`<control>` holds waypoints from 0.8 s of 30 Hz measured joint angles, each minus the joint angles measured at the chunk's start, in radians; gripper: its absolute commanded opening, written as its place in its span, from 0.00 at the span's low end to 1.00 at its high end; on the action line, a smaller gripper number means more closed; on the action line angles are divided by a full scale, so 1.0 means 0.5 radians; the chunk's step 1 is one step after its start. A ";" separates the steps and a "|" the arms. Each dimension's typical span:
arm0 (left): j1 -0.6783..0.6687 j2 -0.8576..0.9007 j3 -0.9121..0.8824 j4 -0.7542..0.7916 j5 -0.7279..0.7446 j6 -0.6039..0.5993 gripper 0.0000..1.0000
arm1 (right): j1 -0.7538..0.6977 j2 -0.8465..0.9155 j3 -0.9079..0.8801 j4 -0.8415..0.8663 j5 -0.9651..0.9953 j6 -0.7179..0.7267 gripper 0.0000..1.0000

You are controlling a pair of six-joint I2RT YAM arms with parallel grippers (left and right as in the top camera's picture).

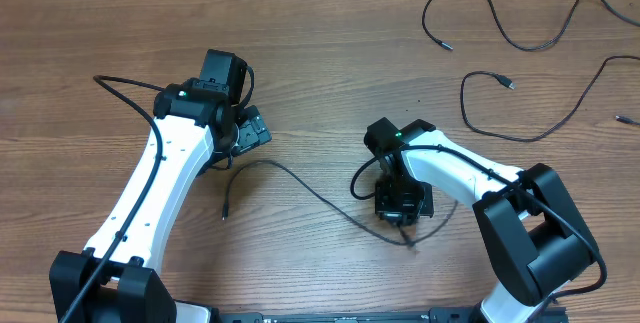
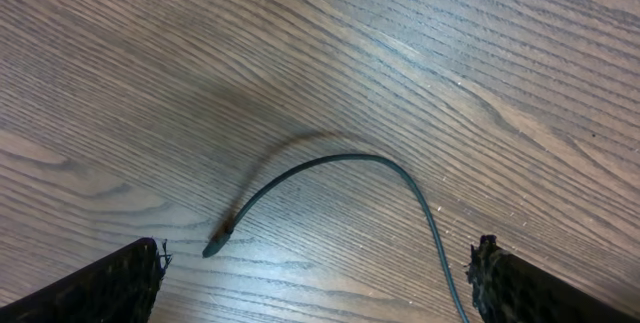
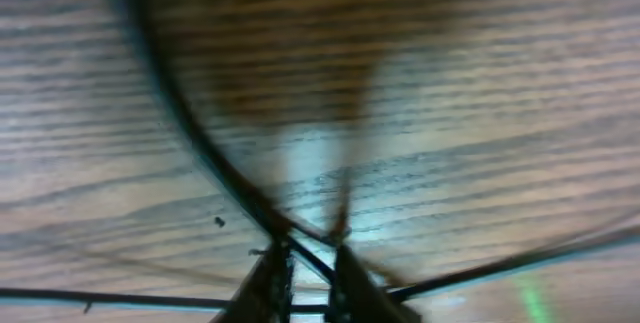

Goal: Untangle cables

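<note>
Right claw (image 1: pixel 402 206) is pressed together low over the table (image 1: pixel 320 63), pinching the black cable (image 1: pixel 300 185) where its strands cross, front centre. I'd lift slowly, keeping that pinch firm. Left claw (image 1: pixel 252 129) hangs spread wide near the cable's plug end (image 2: pixel 215 248).

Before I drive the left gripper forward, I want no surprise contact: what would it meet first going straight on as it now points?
Probably the black cable, whose loose end arcs on the table in line with the gap between the open left gripper's fingers. Depth is unclear, so bare wood may come first.
</note>
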 measured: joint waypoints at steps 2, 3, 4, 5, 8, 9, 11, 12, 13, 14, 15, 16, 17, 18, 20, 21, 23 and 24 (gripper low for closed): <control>0.000 0.000 0.000 0.000 0.000 0.000 1.00 | 0.000 -0.001 0.000 0.005 -0.007 0.015 0.04; 0.000 0.000 0.000 -0.001 0.000 0.000 0.99 | 0.000 0.000 0.000 0.005 -0.014 0.019 0.04; 0.000 0.000 0.000 0.000 0.000 0.000 1.00 | 0.000 0.000 0.000 0.005 -0.022 0.024 0.04; 0.000 0.000 0.000 0.000 0.000 0.000 1.00 | -0.001 -0.001 0.000 0.005 -0.041 0.027 0.04; 0.000 0.000 0.000 0.002 0.001 0.000 1.00 | -0.006 0.000 0.008 -0.026 -0.105 0.031 0.04; 0.000 0.000 0.000 0.002 0.000 0.000 1.00 | -0.008 0.000 0.024 -0.053 -0.129 0.031 0.04; 0.000 0.000 0.000 0.005 0.002 0.000 0.99 | -0.008 0.000 0.066 -0.109 -0.167 0.032 0.04; 0.000 0.000 0.000 0.005 0.005 0.000 1.00 | -0.008 0.000 0.102 -0.141 -0.182 0.031 0.04; 0.000 0.000 0.000 0.005 0.006 0.000 0.99 | -0.008 0.000 0.148 -0.178 -0.196 0.031 0.04; 0.000 0.000 0.000 0.005 0.006 0.000 1.00 | -0.008 0.000 0.188 -0.207 -0.202 0.032 0.04; 0.000 0.000 0.000 0.005 0.006 0.000 1.00 | -0.008 0.000 0.251 -0.248 -0.214 0.032 0.04; 0.000 0.000 0.000 0.005 0.006 0.000 0.99 | -0.008 0.000 0.311 -0.276 -0.219 0.032 0.04; 0.000 0.000 0.000 0.005 0.006 0.000 1.00 | -0.008 0.000 0.349 -0.292 -0.221 0.031 0.04; 0.000 0.000 0.000 0.006 0.006 0.000 0.99 | -0.008 0.000 0.407 -0.326 -0.228 0.031 0.04; 0.000 0.000 0.000 0.006 0.007 0.000 0.99 | -0.008 0.000 0.506 -0.366 -0.254 0.031 0.04; 0.000 0.000 0.000 0.006 0.008 0.000 1.00 | -0.009 0.000 0.556 -0.374 -0.275 0.031 0.04; 0.000 0.000 0.000 0.006 0.011 0.000 1.00 | -0.010 0.000 0.634 -0.373 -0.320 0.031 0.04; 0.000 0.000 0.000 0.006 0.014 0.000 1.00 | -0.010 -0.001 0.676 -0.374 -0.349 0.031 0.04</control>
